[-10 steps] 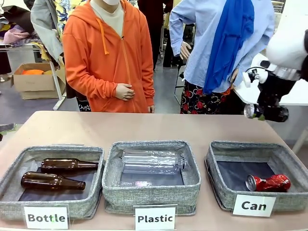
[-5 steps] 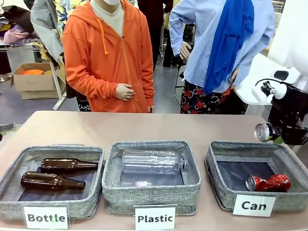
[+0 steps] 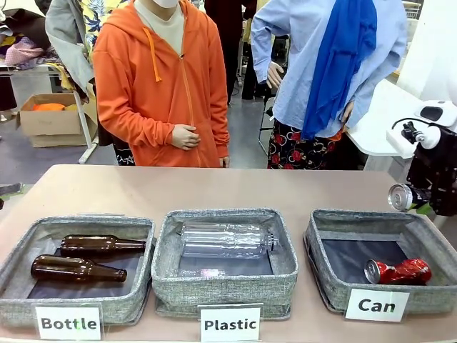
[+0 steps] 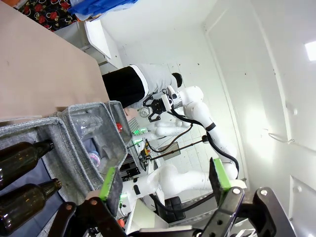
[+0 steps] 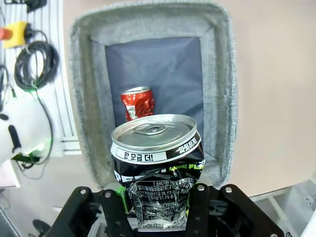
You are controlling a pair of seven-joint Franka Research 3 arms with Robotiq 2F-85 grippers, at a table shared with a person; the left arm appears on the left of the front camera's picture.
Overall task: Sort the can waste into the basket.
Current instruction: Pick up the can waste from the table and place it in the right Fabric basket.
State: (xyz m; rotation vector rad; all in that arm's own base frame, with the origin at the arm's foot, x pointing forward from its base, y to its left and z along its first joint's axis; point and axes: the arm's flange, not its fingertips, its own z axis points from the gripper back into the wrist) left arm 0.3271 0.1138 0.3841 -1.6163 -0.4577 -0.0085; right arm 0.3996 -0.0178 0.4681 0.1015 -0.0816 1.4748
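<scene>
On the tan tabletop [image 3: 235, 187], the grey woven basket [image 3: 330, 230] contains a crumpled red can [image 3: 398, 271]. A dented black-and-silver can [image 5: 157, 165] sits between the right gripper [image 5: 157, 207] fingers above the basket; clamping cannot be confirmed.

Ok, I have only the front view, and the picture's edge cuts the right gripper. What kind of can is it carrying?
Observer: The right wrist view shows a crushed black-and-silver metal can sitting between the fingers of the right gripper, with its silver top pointing away from the wrist.
Operator: Is the grey woven-fabric basket labelled "Can" under it?
Observer: Yes. In that view the basket opens directly beyond the can, in line with the fingers.
Operator: And the left gripper?
Observer: In the left wrist view the left gripper is open, with nothing between its green pads.
</scene>
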